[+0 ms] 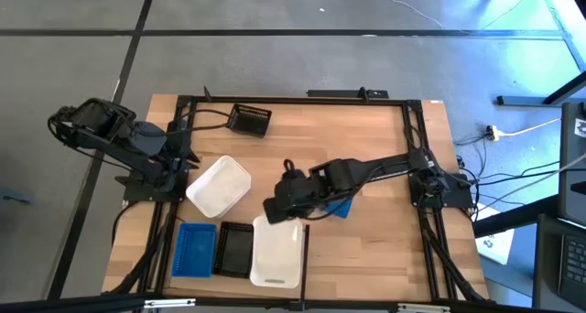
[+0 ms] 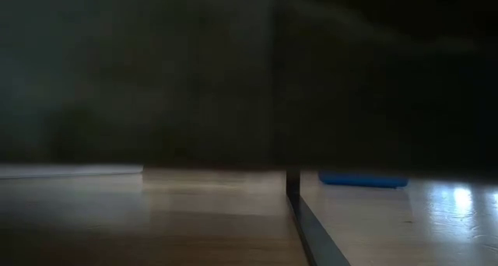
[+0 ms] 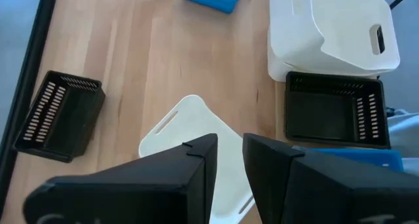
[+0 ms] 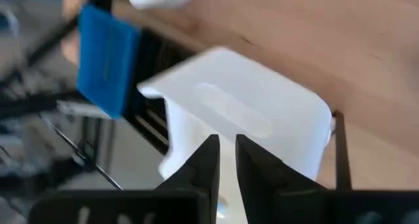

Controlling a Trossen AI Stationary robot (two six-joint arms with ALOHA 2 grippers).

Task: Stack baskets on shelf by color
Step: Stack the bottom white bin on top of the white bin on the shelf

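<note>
In the high view, a row is seen at the near edge of the shelf [image 1: 366,249]: a blue basket [image 1: 193,250], a black basket [image 1: 234,249] and a white stack [image 1: 276,252]. The right gripper [image 1: 277,210] is held just above that stack's far end. A loose white basket [image 1: 219,186] lies beside the left gripper [image 1: 179,160]. In the left wrist view, its fingers [image 3: 196,168] are parted slightly over that loose basket [image 3: 196,129]. In the right wrist view, the white stack [image 4: 242,126] is below the right fingers [image 4: 208,160].

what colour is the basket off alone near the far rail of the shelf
Black, with slotted sides; the lone basket shows best in the high view.
</note>
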